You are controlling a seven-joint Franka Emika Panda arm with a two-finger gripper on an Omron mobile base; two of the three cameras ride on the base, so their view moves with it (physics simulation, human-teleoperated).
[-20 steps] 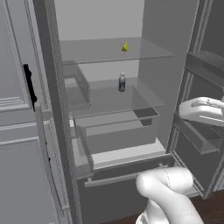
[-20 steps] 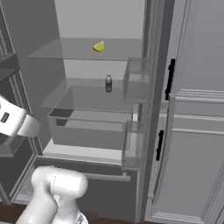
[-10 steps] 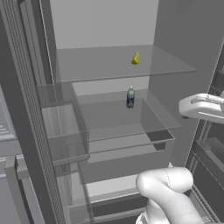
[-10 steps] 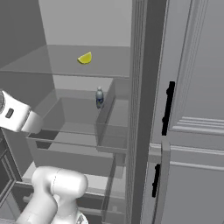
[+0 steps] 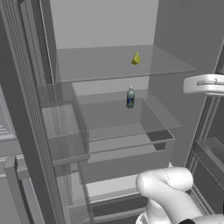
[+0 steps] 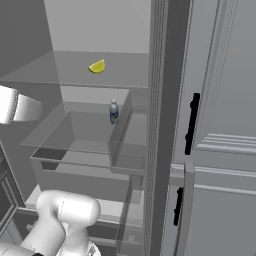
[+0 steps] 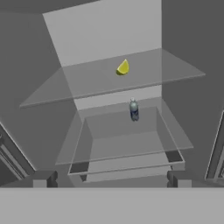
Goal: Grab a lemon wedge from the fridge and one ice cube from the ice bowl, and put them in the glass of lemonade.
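With my fingertips point(image 7: 45, 179) spread wide and holding nothing, I should climb toward the lemon wedge point(image 7: 123, 68) at twelve o'clock on the fridge's point(image 5: 105, 26) upper glass shelf point(image 7: 144, 78), staying above the small bottle point(image 7: 134, 109).

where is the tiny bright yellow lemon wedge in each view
Left base view: tiny bright yellow lemon wedge upper centre-right, on the clear glass top shelf.
Right base view: upper left, same shelf.
Hand view: upper centre.
Shared landmark: small dark bottle with pale label, one shelf below the wedge.
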